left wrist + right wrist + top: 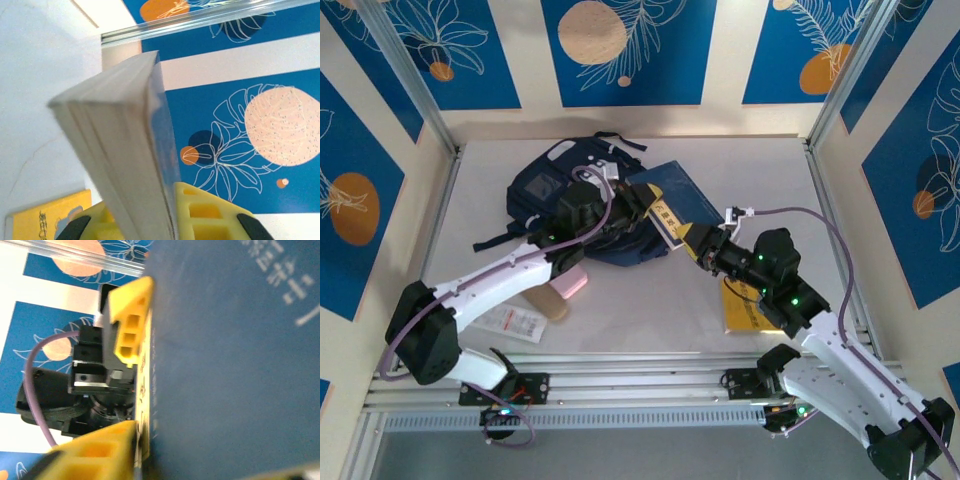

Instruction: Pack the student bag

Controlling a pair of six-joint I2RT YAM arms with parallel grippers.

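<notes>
Over the right edge of the student bag (555, 185) at the back of the bench (650, 310), left jaws are clamped on the blue book (675, 190), right jaws I can't tell, so a one-sided edge grip might let it twist and drop beside the bag.

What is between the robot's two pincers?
A blue book with a yellow band stretches from the left pincer to the right pincer. The top view shows it most clearly.
</notes>
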